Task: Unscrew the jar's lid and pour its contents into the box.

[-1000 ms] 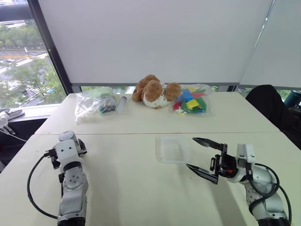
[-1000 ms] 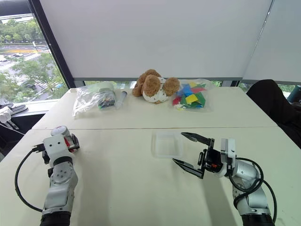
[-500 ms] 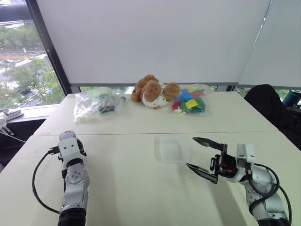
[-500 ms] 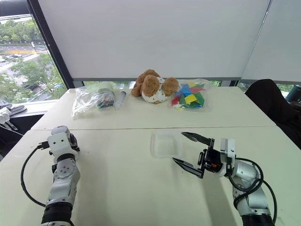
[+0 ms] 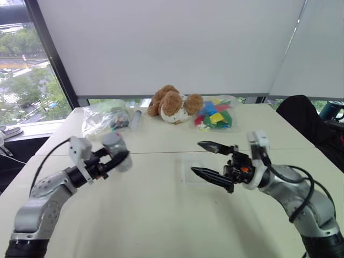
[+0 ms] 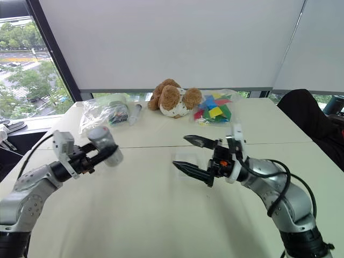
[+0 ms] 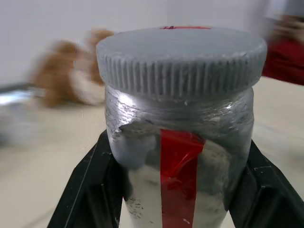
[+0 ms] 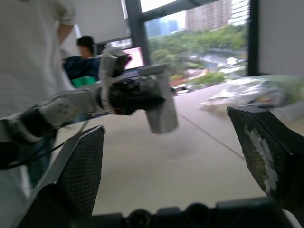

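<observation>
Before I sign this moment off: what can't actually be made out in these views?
- Contents of the jar: left wrist view, silver wrap and screwed-on lid hide them.
- The box: head views, right end effector covers much of it.
- Bag by the window: items inside too small to name.
- Teddy bear: blurred in left wrist view.
- Person: small and blurred in right wrist view.

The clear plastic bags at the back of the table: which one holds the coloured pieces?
The bag to the right of the teddy bear holds red, blue, yellow and green pieces. The other bag, left of the bear, holds mostly pale and dark items.
</observation>
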